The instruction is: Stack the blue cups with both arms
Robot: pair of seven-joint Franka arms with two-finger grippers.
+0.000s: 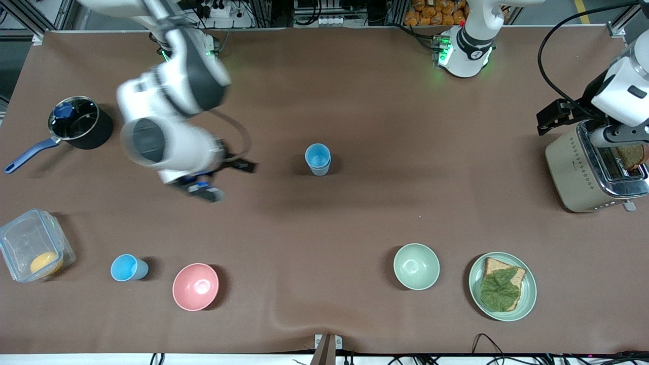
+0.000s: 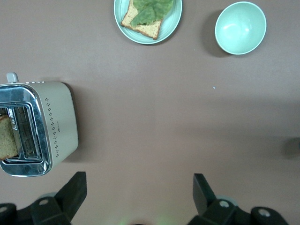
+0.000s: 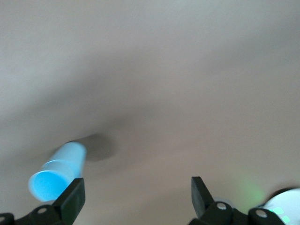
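— Blue, two spots of it on the brown cloth. One is a pair of blue cups (image 1: 318, 158) already nested, one inside the other, standing upright about mid-table. The other is a single blue cup (image 1: 129, 267) close to the front camera, toward the right arm's end, between the clear plastic box (image 1: 34, 252) and the pink bowl (image 1: 195, 286).

— And the arms?

— The right arm (image 1: 170, 106) is stretched out over the table, blurred. Its right gripper (image 1: 205, 190) hangs over bare cloth, between the saucepan (image 1: 78, 124) and the nested pair. From its wrist camera the two fingers stand wide apart with nothing between them (image 3: 136, 199), and the stack shows there (image 3: 58, 172) off to one side, partly behind one finger.

— The left one?

— The left gripper (image 1: 557, 115) is up by the toaster (image 1: 593, 170) at its own end of the table, waiting. Its fingers are spread as well (image 2: 140, 197), empty, over open cloth beside the toaster. A slice of bread (image 2: 7, 140) sticks up from one toaster slot.

— Anything else down front?

— A pale green bowl (image 1: 416, 266), and just beside it, toward the left arm's end, a green plate (image 1: 527, 299) with bread and a lettuce leaf (image 1: 499, 289) on it. Something orange (image 1: 44, 262) lies in the plastic box; I can't tell what.
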